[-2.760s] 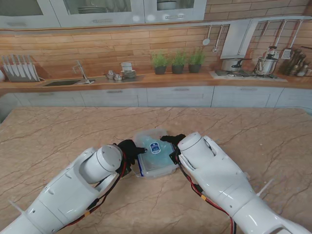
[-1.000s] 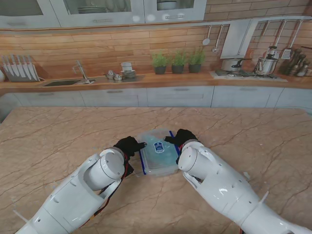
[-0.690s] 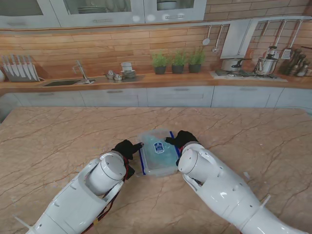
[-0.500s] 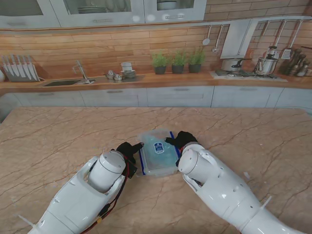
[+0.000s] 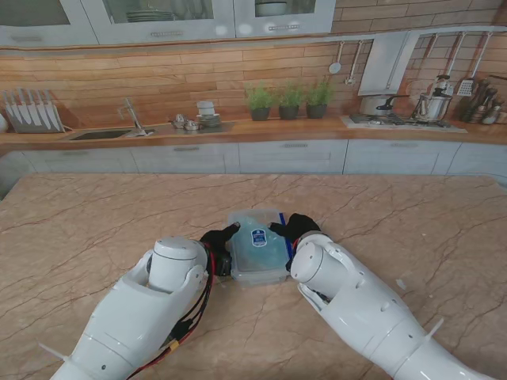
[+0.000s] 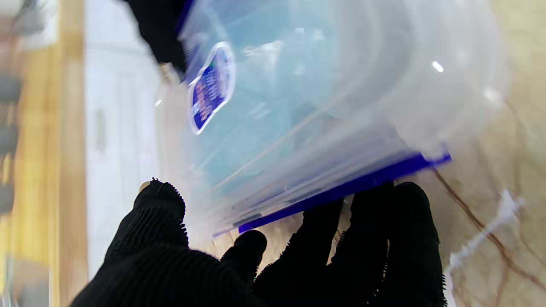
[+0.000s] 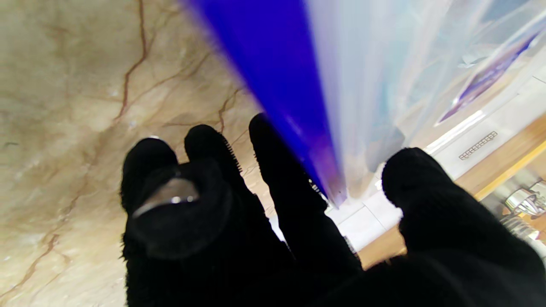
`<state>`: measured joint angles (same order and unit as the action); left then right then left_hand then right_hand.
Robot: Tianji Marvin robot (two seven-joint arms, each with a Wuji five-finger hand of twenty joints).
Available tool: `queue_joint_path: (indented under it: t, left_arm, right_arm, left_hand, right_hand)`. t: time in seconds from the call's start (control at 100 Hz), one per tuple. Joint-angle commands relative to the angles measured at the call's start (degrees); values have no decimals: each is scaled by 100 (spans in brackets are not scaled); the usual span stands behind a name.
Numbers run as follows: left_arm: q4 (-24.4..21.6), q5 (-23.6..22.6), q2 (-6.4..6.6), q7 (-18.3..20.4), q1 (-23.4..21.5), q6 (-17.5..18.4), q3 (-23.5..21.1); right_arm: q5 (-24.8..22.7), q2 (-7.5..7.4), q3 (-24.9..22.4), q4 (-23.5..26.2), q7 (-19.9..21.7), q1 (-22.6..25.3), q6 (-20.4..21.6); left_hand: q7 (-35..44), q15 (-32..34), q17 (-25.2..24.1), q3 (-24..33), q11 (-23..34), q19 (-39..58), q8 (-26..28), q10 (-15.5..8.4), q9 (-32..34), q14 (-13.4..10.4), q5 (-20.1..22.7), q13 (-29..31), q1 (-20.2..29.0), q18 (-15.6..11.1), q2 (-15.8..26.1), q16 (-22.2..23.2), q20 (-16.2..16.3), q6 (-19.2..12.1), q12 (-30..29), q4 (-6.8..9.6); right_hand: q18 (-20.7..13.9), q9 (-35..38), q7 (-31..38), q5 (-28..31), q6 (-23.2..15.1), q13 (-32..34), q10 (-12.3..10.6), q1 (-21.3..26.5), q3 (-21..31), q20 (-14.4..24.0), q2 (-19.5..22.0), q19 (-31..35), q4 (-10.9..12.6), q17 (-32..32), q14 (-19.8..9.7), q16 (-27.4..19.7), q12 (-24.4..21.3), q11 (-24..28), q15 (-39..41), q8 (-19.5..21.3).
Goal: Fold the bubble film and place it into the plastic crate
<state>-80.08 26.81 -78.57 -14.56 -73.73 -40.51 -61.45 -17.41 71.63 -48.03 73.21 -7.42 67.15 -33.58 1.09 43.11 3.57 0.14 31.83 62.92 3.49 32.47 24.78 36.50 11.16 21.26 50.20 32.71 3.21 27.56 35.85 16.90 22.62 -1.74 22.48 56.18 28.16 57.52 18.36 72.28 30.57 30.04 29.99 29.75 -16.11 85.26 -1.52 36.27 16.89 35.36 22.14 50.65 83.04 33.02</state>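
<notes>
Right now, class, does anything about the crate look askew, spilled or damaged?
Nothing spilled or broken shows. The crate is held between the left hand and right hand, and it sits flat on the table. The blue film is inside it.

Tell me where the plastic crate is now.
In the stand view, the plastic crate sits mid-table, between the left robot hand and right robot hand.
</notes>
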Motion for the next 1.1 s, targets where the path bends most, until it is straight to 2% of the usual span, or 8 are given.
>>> queue_joint_path:
  t: [0.0,0.11,0.26,0.55,0.72,0.81,0.98,1.09]
  left_arm:
    - [62,59,-90,-29,-187,38,-23]
    - [31,304,-125,-201,-230,119,-138]
    - [43,172,-172,-422,-233,136,-165]
    - [76,-373,-145,-346,-191,-20,-123]
    - [99,-506,-101,-162,-153,-115,-94]
    - [103,-633,-66,-43,-120,-161,-56]
    - [36,-1229,147,496,-19,-166,195]
    - [-28,-2058,358,880,87,-83,557]
  right_arm:
    - [-21,44,42,77,56,59,24]
    - [-36,38,29,100,53,84,-3]
    - [-50,38,21,117,43,103,-38]
    - [-80,33,9,142,35,139,-92]
    - [-85,27,-11,155,38,171,-124]
    - [-94,24,-25,169,30,185,-131]
    - [-107,4,-8,223,83,183,-130]
    - [-73,-53,20,393,274,202,-134]
  left_hand:
    - [-31,-642,-109,-16,-1250,-140,71,-710,-674,-372,-250,-427,159,-251,-151,-260,-103,-248,-649,144]
    - [-143,-247,-100,156,-930,283,177,-854,-637,-639,-280,-284,322,-580,-413,-76,-11,-222,-494,300]
    - [22,1171,625,637,-579,931,443,-894,-339,-814,-230,372,374,-708,-879,1100,362,-76,-289,415]
    - [457,2745,1329,1760,-27,1779,232,-1052,306,-1392,-198,1219,-162,-973,-1815,3123,2729,129,38,185]
    - [841,3191,1652,1718,606,2132,439,-1065,655,-1584,-171,1605,-235,-993,-1945,3585,3343,277,744,140]
    - [1980,3459,2133,1766,984,2390,1029,-964,1211,-1530,627,2077,-215,-837,-1989,3604,3428,443,1260,117]
    - [3471,3788,3368,1230,1351,3098,1840,-986,2546,-1407,2905,3158,74,-617,-1471,2913,2249,119,1535,101]
    - [3899,3700,3509,788,1334,3140,1809,-977,2750,-1365,3269,3266,283,-552,-1320,2638,1688,-155,1537,64]
  right_hand:
    - [170,-45,19,18,-661,190,99,126,-113,-4,-11,20,267,-94,183,-37,98,76,50,54]
    - [165,-50,7,6,-661,191,94,126,-137,1,-6,14,276,-109,190,-51,97,71,35,58]
    - [134,-64,-12,-6,-668,177,81,138,-164,14,5,2,293,-167,205,-74,96,63,8,65]
    - [109,-88,-39,-23,-686,128,72,144,-210,34,22,-39,315,-261,241,-98,93,47,-27,76]
    - [113,-103,-53,-37,-683,70,68,154,-225,31,29,-115,326,-376,264,-107,93,40,-58,83]
    - [122,-110,-58,-40,-689,57,65,158,-233,22,30,-166,329,-430,273,-112,92,36,-76,85]
    - [132,-80,-28,13,-632,53,111,178,-243,23,38,-206,332,-451,298,-127,90,30,-123,107]
    - [185,175,218,313,-520,156,212,217,-276,30,140,-222,316,-386,391,-185,79,49,-251,231]
